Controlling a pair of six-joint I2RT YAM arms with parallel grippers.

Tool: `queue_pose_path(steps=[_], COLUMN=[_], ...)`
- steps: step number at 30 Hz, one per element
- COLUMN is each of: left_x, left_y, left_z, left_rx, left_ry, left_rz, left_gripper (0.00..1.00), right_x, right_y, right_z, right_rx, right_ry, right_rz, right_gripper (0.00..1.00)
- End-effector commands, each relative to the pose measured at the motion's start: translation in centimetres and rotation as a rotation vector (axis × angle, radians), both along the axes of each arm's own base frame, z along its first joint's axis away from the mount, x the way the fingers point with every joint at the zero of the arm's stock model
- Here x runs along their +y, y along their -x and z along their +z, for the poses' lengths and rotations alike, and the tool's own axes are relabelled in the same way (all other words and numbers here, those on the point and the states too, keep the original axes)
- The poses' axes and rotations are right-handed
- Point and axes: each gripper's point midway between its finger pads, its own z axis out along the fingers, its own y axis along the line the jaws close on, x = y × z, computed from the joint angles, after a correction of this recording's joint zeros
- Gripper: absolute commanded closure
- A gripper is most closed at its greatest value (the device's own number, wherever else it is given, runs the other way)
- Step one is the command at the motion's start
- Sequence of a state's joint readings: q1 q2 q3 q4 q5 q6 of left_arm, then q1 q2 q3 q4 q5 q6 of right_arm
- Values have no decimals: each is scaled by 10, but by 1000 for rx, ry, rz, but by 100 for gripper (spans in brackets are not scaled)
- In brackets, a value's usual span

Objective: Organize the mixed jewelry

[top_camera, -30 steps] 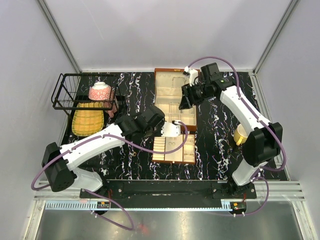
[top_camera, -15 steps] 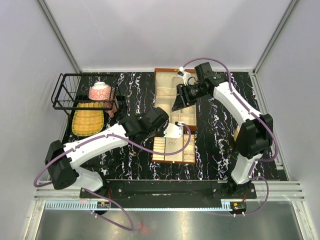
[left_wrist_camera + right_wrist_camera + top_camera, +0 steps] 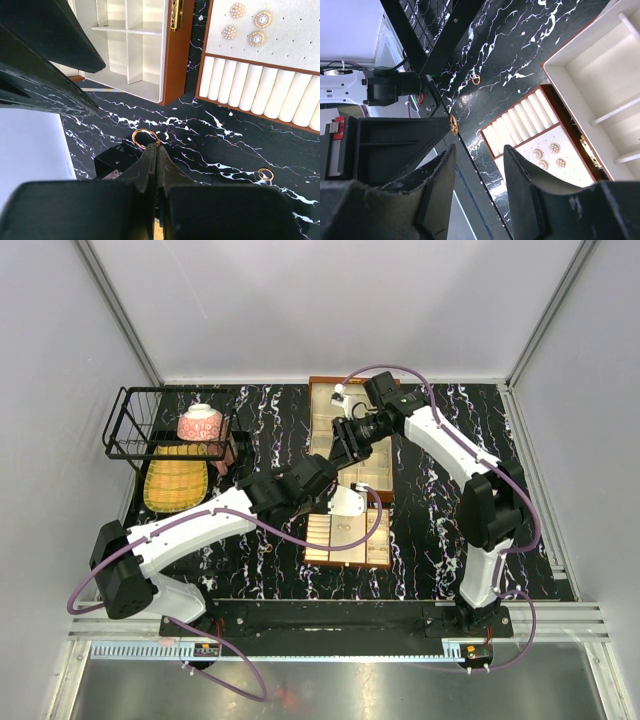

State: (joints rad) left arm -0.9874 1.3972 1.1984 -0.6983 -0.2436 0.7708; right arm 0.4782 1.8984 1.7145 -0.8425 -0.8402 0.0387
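Note:
My left gripper point(image 3: 154, 148) is shut on a small gold ring point(image 3: 146, 137), pinched at its fingertips above the black marble table. The right wrist view shows the same gold ring point(image 3: 453, 123) at the tip of the left gripper. My right gripper point(image 3: 479, 152) is open and empty, its fingers close beside that ring. From above, the right gripper point(image 3: 338, 455) hangs over the brown jewelry box point(image 3: 322, 390), just beyond the left gripper point(image 3: 322, 478). Another gold ring point(image 3: 265, 174) lies loose on the marble. Pearl earrings point(image 3: 249, 26) sit on the padded tray point(image 3: 260, 92).
A black wire basket point(image 3: 130, 425) stands at the back left with a pink patterned bowl point(image 3: 200, 423) in it and a yellow bamboo mat point(image 3: 178, 480) in front. The tray insert point(image 3: 315, 540) lies near the box's front edge.
The right arm has swung left across the box toward the left gripper, and its jaws have narrowed. The left arm has barely moved and still holds the ring.

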Motion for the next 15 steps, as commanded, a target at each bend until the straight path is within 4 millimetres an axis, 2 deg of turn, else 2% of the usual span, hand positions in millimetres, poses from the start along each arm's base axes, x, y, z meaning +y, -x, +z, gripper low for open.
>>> queue_pose_path(steps=[1, 15], left_x=[-12, -12], left_y=[-6, -5], left_z=[22, 20], left_rx=[-46, -39], left_ry=[63, 60], left_rz=[-7, -10], left_gripper=[100, 100], right_x=[15, 30], right_y=[0, 14], right_z=[17, 13], right_rx=[-17, 4], right_ry=[-50, -62], right_rz=[26, 82], right_gripper=[52, 53])
